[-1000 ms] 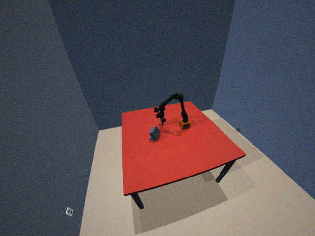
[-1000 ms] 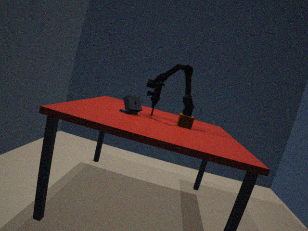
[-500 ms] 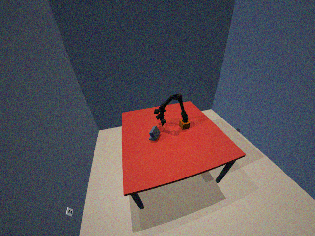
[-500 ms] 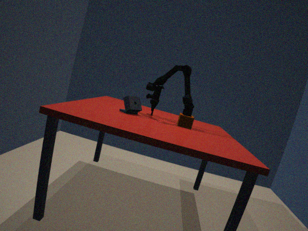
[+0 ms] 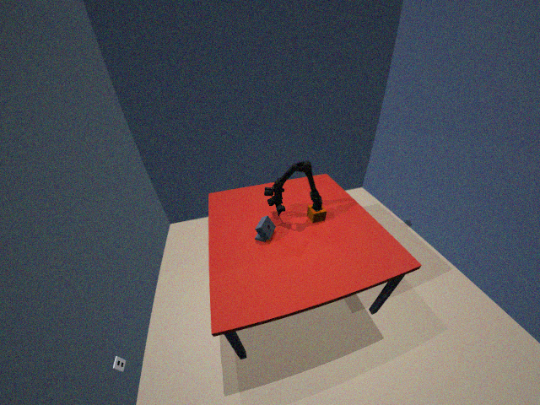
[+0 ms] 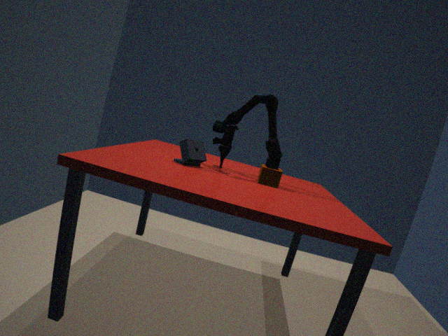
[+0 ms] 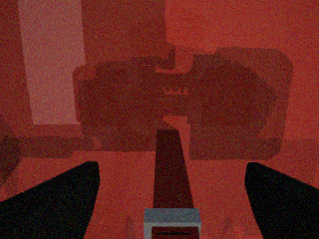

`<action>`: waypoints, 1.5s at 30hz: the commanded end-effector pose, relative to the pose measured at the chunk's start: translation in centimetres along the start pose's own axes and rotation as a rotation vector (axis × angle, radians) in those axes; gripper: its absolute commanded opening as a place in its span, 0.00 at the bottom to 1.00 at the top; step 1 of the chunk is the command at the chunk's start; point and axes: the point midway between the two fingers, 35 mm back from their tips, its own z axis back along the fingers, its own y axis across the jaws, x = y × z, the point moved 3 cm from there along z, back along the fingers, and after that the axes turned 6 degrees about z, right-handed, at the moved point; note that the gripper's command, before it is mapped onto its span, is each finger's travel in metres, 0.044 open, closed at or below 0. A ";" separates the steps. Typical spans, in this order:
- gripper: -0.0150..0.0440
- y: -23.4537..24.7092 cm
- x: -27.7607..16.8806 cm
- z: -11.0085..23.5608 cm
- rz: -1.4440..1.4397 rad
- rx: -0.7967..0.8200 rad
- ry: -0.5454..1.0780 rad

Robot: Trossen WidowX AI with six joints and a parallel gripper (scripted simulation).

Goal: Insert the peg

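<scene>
Though dim and grainy, enough to place each thing, biggest first

Red tabletop (image 5: 305, 270) on dark legs, carrying all the rest.

Black arm (image 6: 267, 108), rising from an orange base block (image 6: 269, 176) near the far side of the tabletop, arching over and reaching down toward the grey-blue sloped panel (image 6: 192, 150). Panel on its own small foot, apart from the arm's tip, its tilted face marked with a small dark hole (image 6: 195, 148).

End effector (image 6: 221, 160) pointing straight down, tip just above the tabletop, between the panel and the base block and nearer the panel. From the wrist camera, dark fingers at the lower left and lower right corners, standing apart, with bare red gaps on both sides of the peg and no contact showing. Nothing gripped.

Peg (image 7: 171, 173) upright on the tabletop, centred between the fingers: dark red, square in section, with a grey-blue rim around its top end nearest the camera. Too small and too hidden behind the fingers to pick out in the top and exterior views
</scene>
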 end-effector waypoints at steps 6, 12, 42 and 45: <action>0.38 0.0 0.0 0.0 0.000 0.001 -0.001; 0.28 0.0 0.0 0.0 0.000 0.001 -0.001; 0.25 0.0 0.0 0.0 0.000 0.001 -0.001; 0.25 0.0 0.1 0.5 0.000 0.001 -0.001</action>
